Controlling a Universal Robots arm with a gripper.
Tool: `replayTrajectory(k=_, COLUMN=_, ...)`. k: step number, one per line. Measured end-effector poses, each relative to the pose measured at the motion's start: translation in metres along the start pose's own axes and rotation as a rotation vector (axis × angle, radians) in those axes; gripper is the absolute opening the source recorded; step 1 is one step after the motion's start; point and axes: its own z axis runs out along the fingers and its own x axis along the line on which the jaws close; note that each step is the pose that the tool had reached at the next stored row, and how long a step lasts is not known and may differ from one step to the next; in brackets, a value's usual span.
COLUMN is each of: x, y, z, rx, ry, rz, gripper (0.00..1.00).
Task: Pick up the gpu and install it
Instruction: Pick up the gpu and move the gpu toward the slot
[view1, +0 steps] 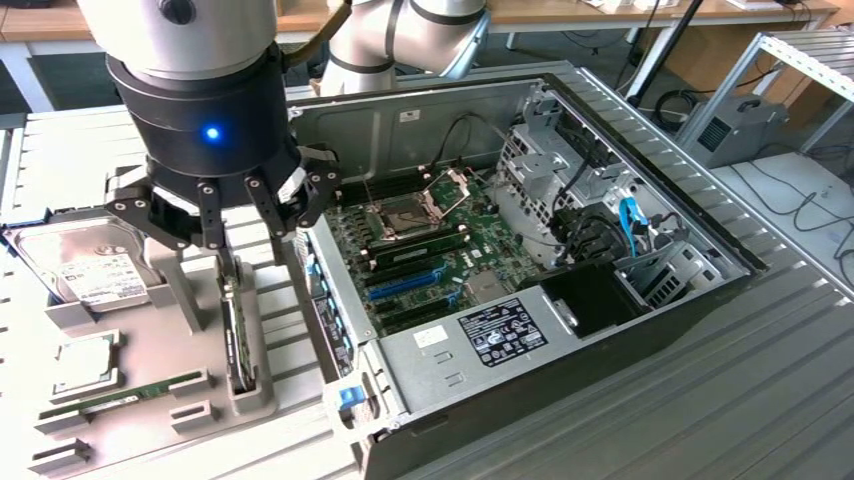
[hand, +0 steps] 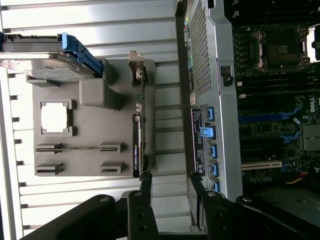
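**GPU (view1: 238, 335) on edge beside case (view1: 387, 125), gripper (view1: 240, 235) wide**

The GPU stands on its edge in a slot of the grey tray (view1: 147, 340), just outside the open case and parallel to its near wall. The gripper hangs over the card with fingers spread wide, holding nothing. A hard drive (view1: 87, 270) and memory stick (view1: 127, 393) lie farther from the case.

Slatted table (view1: 747, 400): tray (view1: 158, 335), computer case (view1: 400, 130)

We read nothing legible: labels on the hard drive (view1: 100, 280) and the power supply (view1: 501, 332) were too small.
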Motion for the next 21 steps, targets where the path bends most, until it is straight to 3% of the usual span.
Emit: replayTrajectory(k=21, x=0.0001, y=-0.0002, z=0.0036, rx=0.0000, ry=0.0000, rz=0.000, gripper=0.42)
